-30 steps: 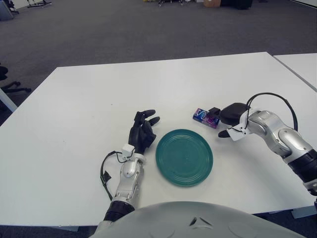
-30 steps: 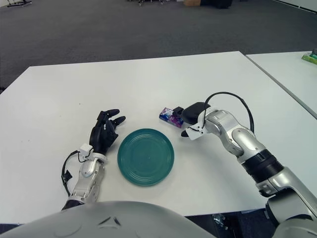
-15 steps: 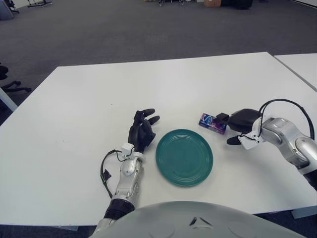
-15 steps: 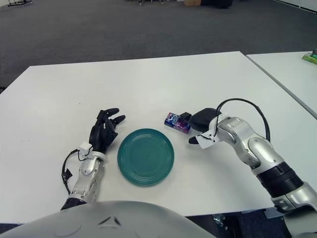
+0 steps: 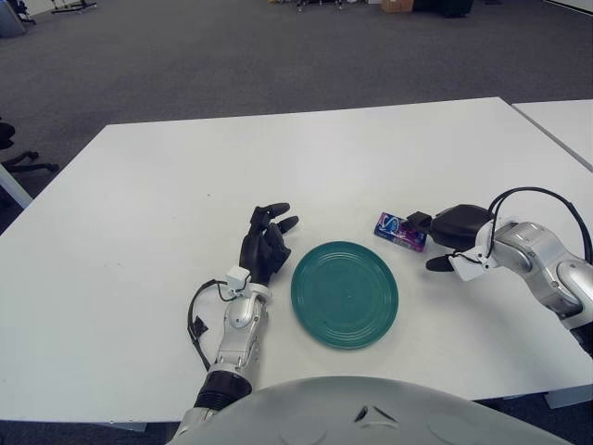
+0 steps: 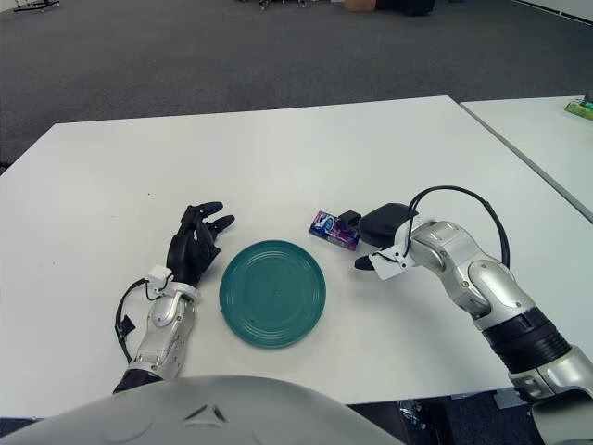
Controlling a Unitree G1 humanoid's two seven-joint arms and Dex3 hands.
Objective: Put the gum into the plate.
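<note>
Right hand (image 5: 443, 236) sits on the white table (image 5: 139, 213) toward its right edge, one black fingertip touching the end of the gum pack (image 5: 399, 231) but not gripping it, fingers loosely spread. Gum lies flat just beyond the green plate (image 5: 345, 294), off its upper right rim. Left hand (image 5: 266, 243) shows beside the plate's left rim, fingers relaxed, holding nothing.
</note>
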